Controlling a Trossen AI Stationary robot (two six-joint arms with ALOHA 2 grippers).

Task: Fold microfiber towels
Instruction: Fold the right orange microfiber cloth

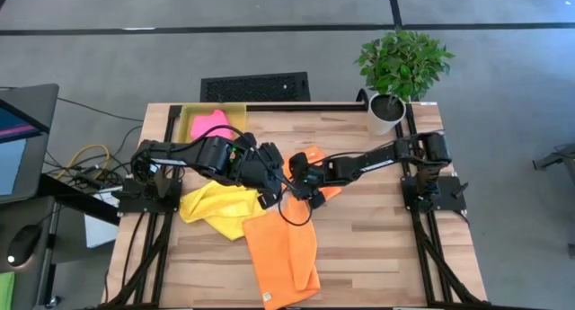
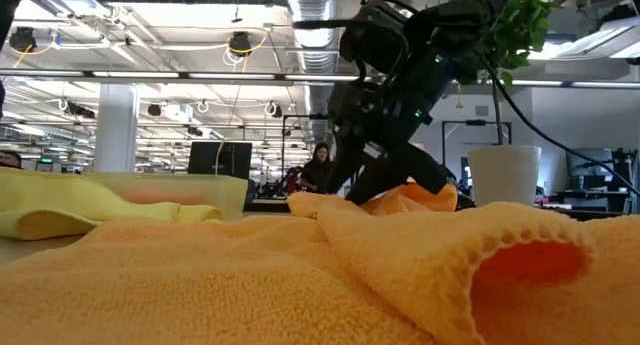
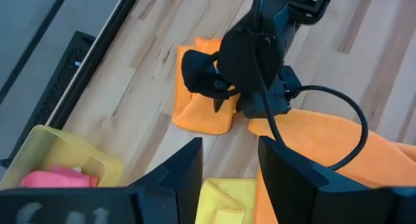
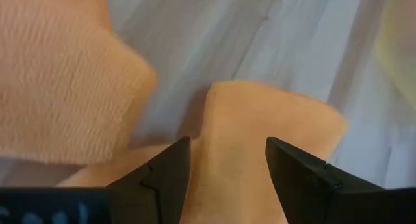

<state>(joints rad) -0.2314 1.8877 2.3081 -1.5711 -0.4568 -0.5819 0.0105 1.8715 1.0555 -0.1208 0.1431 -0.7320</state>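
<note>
Orange towel (image 1: 283,256) lies loosely spread at the near desk (image 1: 386,247) edge, unfolded; yellow towel (image 1: 216,207) is crumpled beside it, pink towel (image 1: 208,123) in the bin (image 1: 235,109). Second orange towel (image 1: 314,162) looks partly folded. Right claw (image 1: 304,186) hovers spread over it; left claw (image 1: 268,195), spread and empty, reaches alongside.

No text, label, brand, number or sign can be read in any view. Pale marks show on the dark housing along the bottom edge of each wrist picture, but they are too blurred to make out.
</note>
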